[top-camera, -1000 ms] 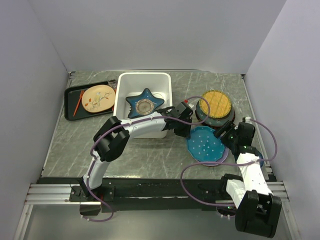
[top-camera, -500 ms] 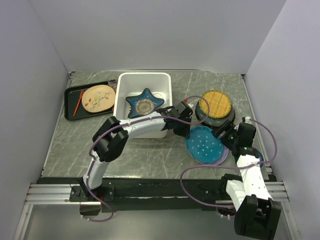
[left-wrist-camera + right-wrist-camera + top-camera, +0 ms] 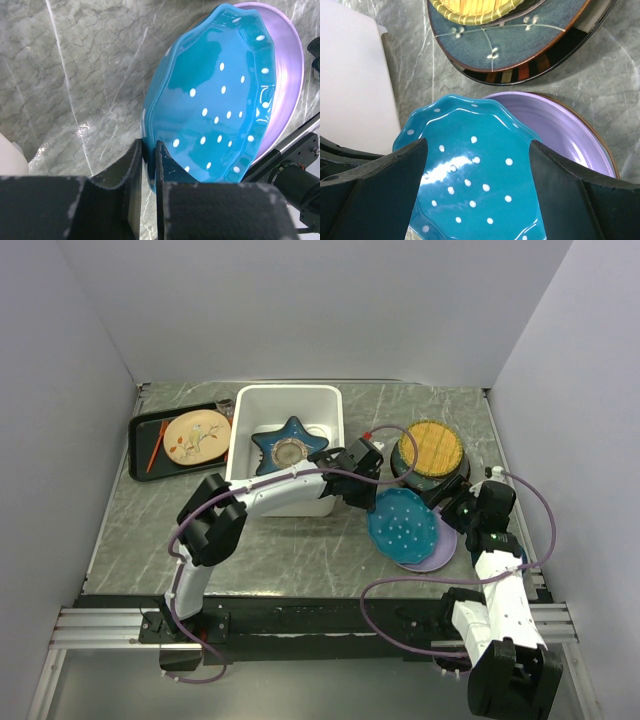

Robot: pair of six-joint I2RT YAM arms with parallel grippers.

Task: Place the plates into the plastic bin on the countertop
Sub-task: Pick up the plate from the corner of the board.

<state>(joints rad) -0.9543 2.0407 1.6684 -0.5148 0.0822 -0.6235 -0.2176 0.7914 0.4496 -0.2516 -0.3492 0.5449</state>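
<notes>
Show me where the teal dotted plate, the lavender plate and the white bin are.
teal dotted plate (image 3: 215, 115), left wrist view, middle of its dotted face.
lavender plate (image 3: 290, 70), left wrist view, exposed inner slope beside the teal plate.
white bin (image 3: 288, 390), top external view, far rim.

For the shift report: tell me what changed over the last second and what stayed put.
The left claw, shut on the rim of the teal dotted plate, has drawn it slightly left toward the plastic bin, baring more of the lavender plate beneath. The right claw stands open and has eased back rightward. The blue star plate, the stack and the tray stayed put.
</notes>
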